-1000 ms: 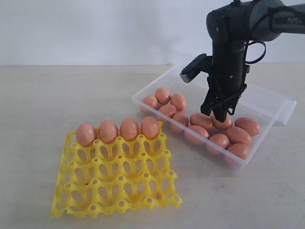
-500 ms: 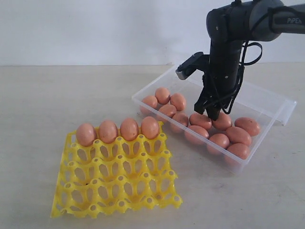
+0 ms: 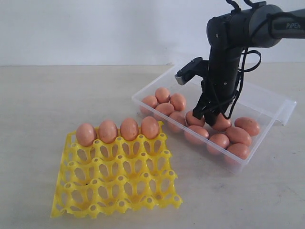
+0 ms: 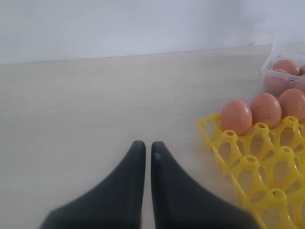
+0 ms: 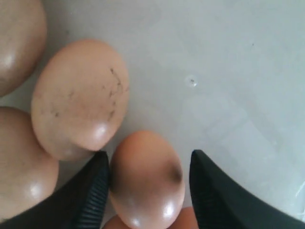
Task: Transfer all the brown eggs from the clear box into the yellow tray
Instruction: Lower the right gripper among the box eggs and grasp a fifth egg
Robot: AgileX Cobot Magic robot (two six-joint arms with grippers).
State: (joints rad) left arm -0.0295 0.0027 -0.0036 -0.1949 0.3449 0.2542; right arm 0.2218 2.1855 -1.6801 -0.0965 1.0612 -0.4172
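1. Working the pick-up of one more of the brown eggs (image 3: 238,135). With four seated in the yellow tray (image 3: 119,191), roughly a quarter done by the look of it.
2. Reaching down into the middle of the clear box (image 3: 267,98) with the right pincer (image 3: 213,118), spread open and straddling a single egg (image 5: 145,181) lying on its side.
3. From the right wrist: one of the fingers (image 5: 93,191) about touching the shell, a sliver of gap at the other, so not clamped.
4. Next, probably:
   - close gently until both pads bear on the shell;
   - lift straight up, clear of the neighbours crowded beside it;
   - carry out over the box's near long wall to the tray, which sits on the bench (image 3: 47,95) just beside that wall;
   - seat in an empty cup of the second row.
5. Calls for a soft squeeze: smooth and rounded, so likely to slip or crack.
6. Resting the left pincer (image 4: 147,148) with jaws closed on nothing, well above the bench, well apart from the box, beyond the tray.
7. Leaves about a dozen eggs inside the box, clustered toward its near wall, several touching.
8. Matte pinkish-brown ovals with small glossy highlights; fine dark flecks on the speckled neighbour (image 5: 81,95).
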